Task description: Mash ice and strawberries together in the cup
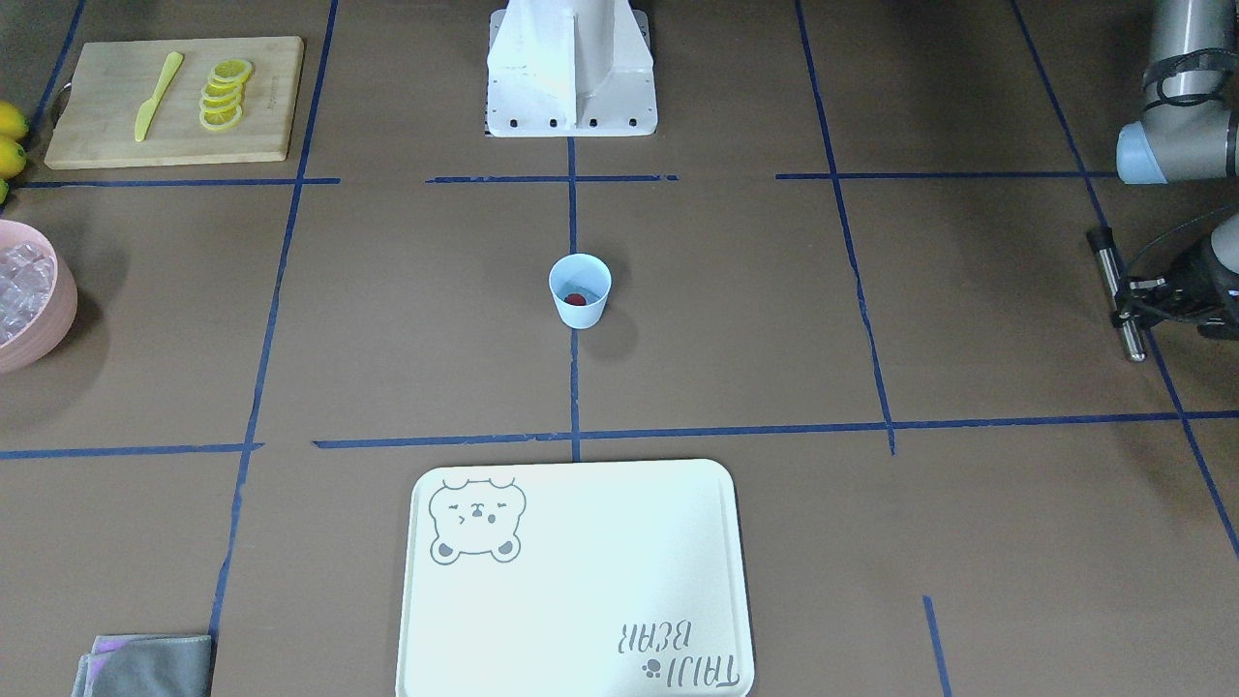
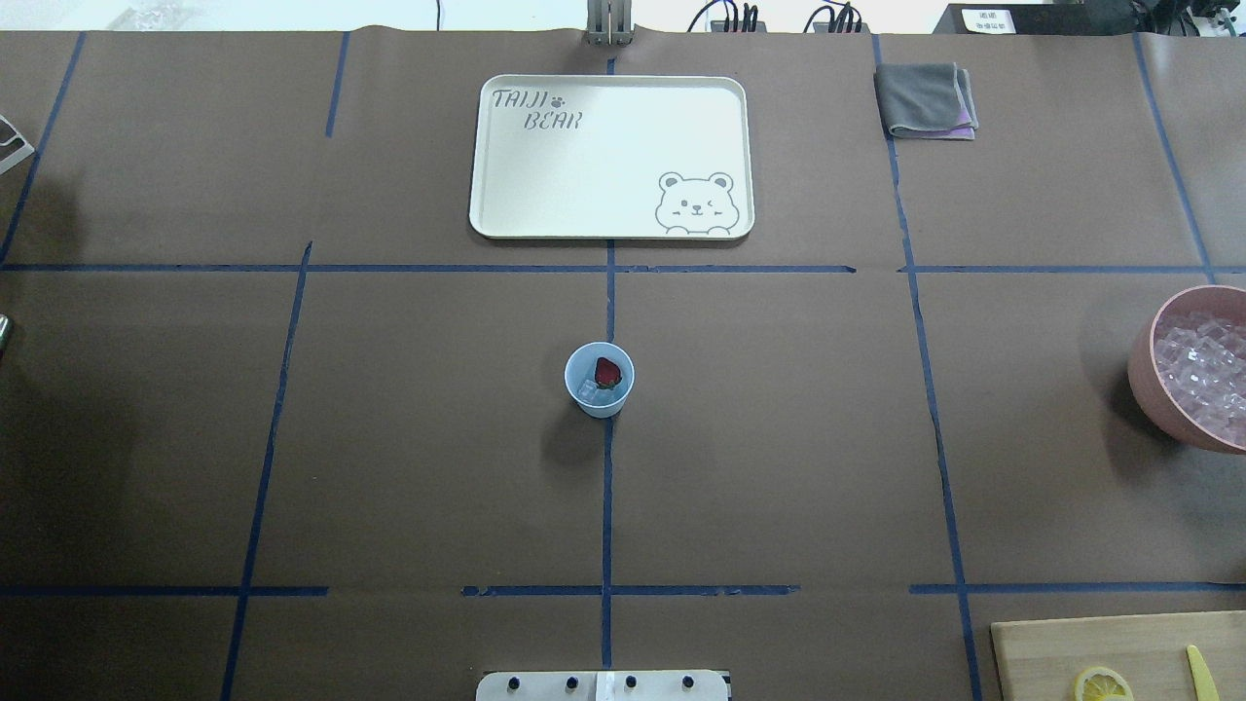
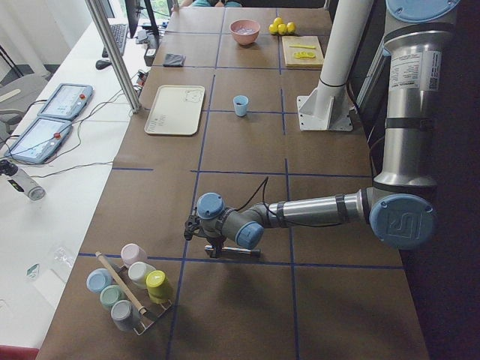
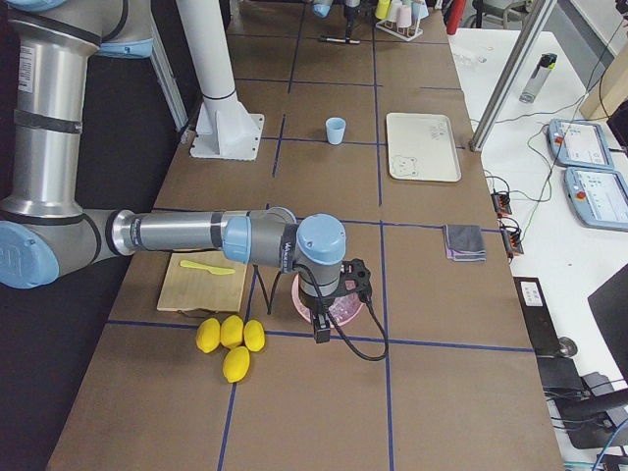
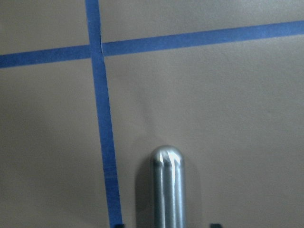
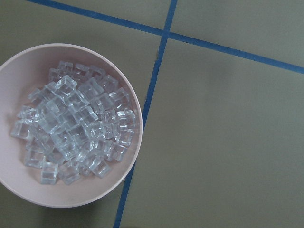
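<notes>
Even bright overhead light; soft shadows; left-wrist view blurred.

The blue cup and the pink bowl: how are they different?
The cup is small, pale blue and tapered; the pink bowl is far bigger and wide. The cup holds one red strawberry with a little ice; the bowl is heaped with ice cubes only. The cup stands mid-table, the bowl near its edge. Both stand upright and open.

My overhead camera looks forward and down from behind the base; my front camera faces it across the table. Both share the cup (image 2: 599,380) at centre. Side cameras look along the table from either end. My wrist cameras look straight down, close.
</notes>
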`<state>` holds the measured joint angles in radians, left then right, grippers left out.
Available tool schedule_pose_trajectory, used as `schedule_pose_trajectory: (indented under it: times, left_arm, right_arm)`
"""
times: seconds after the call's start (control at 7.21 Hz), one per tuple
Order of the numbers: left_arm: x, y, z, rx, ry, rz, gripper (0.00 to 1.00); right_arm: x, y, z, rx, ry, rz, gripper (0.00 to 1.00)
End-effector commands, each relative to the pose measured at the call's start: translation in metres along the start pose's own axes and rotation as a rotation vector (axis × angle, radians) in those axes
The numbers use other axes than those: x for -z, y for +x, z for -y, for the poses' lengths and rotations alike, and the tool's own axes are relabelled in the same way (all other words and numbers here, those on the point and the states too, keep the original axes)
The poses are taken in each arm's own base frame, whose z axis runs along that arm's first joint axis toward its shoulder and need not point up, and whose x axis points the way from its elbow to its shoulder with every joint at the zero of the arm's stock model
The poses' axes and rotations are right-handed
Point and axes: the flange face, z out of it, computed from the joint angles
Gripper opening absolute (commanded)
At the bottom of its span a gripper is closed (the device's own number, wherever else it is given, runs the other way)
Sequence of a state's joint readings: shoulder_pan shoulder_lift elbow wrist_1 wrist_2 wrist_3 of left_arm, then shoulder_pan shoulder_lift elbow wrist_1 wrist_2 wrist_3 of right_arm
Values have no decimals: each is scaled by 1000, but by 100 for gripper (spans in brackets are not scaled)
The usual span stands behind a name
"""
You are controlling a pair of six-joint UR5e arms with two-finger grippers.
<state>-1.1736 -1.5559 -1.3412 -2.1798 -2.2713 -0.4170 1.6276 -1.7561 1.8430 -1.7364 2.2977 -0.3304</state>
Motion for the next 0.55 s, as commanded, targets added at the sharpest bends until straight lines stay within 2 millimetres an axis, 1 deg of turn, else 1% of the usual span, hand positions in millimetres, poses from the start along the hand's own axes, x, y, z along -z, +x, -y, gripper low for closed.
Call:
schedule_pose_trajectory:
  times: [0.0, 0.14, 0.42]
  left_arm:
    - [2, 3, 2, -7, 6, -2, 5]
    - [3, 4, 3, -15, 9, -6, 0]
    - [19, 19, 9, -42, 39, -24, 0]
  right_arm:
    - [0, 0, 0, -1, -1, 0, 99]
    - [0, 0, 0, 0, 0, 0, 99]
    - [1, -1, 0, 2, 3, -1, 99]
